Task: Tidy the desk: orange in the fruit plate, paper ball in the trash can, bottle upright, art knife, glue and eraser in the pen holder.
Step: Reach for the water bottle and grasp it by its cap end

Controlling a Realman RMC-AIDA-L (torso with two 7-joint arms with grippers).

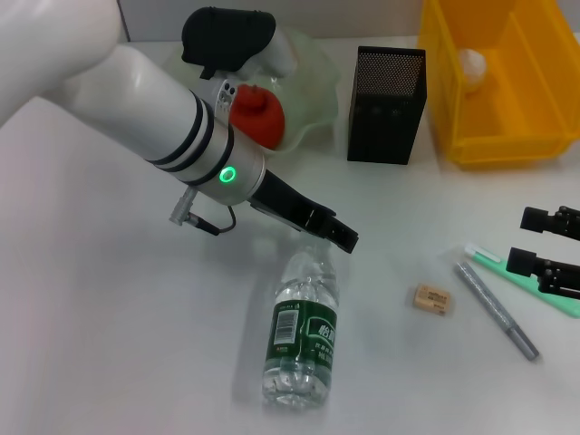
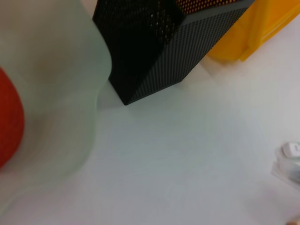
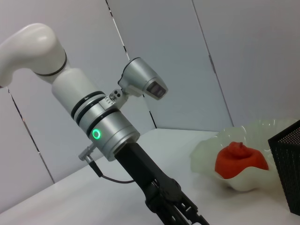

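Observation:
The bottle (image 1: 304, 335) lies on its side on the desk (image 1: 109, 299), cap pointing away from me. My left gripper (image 1: 333, 234) hovers just over its cap end. The orange (image 1: 258, 113) sits in the fruit plate (image 1: 313, 68), also seen in the right wrist view as orange (image 3: 241, 159) in plate (image 3: 208, 152). The paper ball (image 1: 471, 63) rests inside the trash can (image 1: 535, 136). The eraser (image 1: 432, 298), the grey art knife (image 1: 497, 311) and the green glue (image 1: 530, 283) lie at the right. My right gripper (image 1: 530, 241) stands open above the glue. The pen holder (image 1: 388, 104) is upright.
The left wrist view shows the fruit plate (image 2: 61, 93), the orange (image 2: 9, 122), the pen holder (image 2: 154, 47), the trash can (image 2: 262, 28) and the green glue's end (image 2: 290, 161). My left forearm (image 1: 163, 109) crosses in front of the plate.

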